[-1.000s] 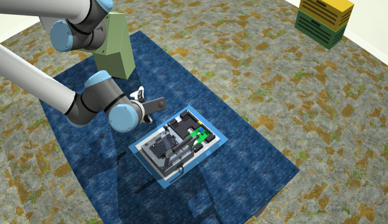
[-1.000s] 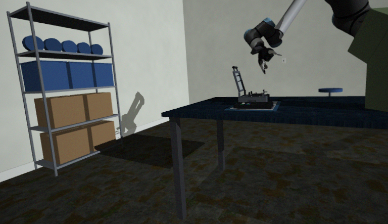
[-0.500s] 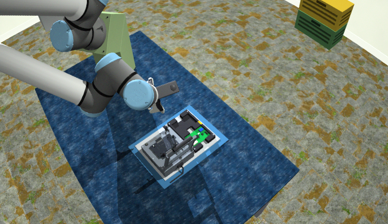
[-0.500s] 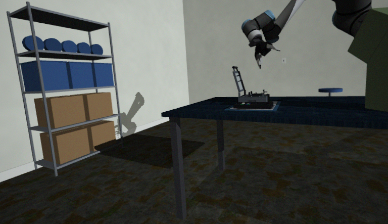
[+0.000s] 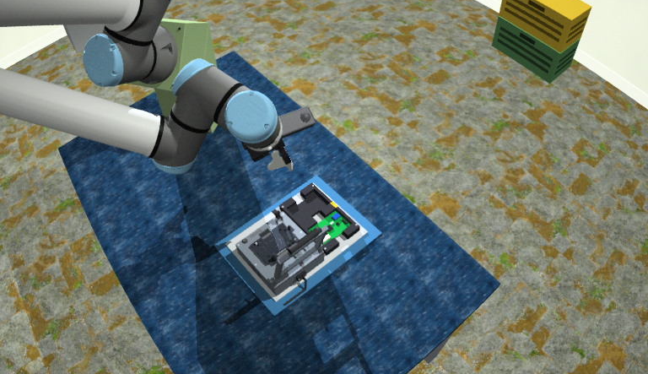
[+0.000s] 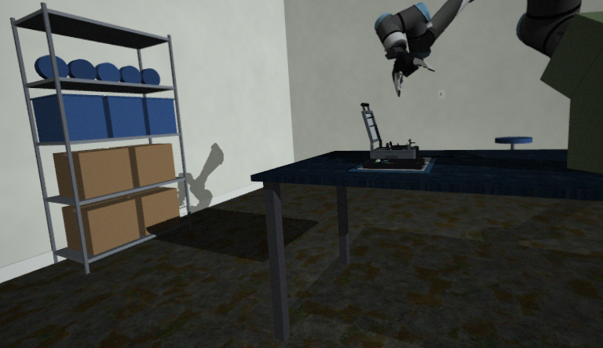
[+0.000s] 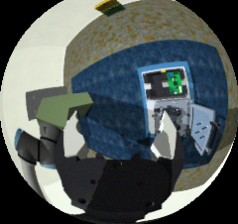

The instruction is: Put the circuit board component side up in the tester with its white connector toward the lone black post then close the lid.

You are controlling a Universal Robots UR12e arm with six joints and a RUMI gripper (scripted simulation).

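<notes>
The green circuit board (image 5: 332, 227) lies in the black tray (image 5: 317, 212) at the far end of the light blue base plate (image 5: 298, 243). It also shows in the wrist view (image 7: 176, 82). The grey tester (image 5: 281, 252) stands next to the tray with its lid (image 6: 370, 127) raised upright. My gripper (image 5: 280, 161) is open and empty. It hangs high above the table, above and behind the tray end of the plate, apart from everything. In the wrist view the fingers stand wide with the tester (image 7: 174, 117) beyond them.
The dark blue table (image 5: 267, 235) carries the plate. A green pedestal (image 5: 188, 50) holds the arm's base at the table's far side. A yellow and green crate stack (image 5: 542, 25) stands on the floor far right. A shelf rack (image 6: 102, 130) stands by the wall.
</notes>
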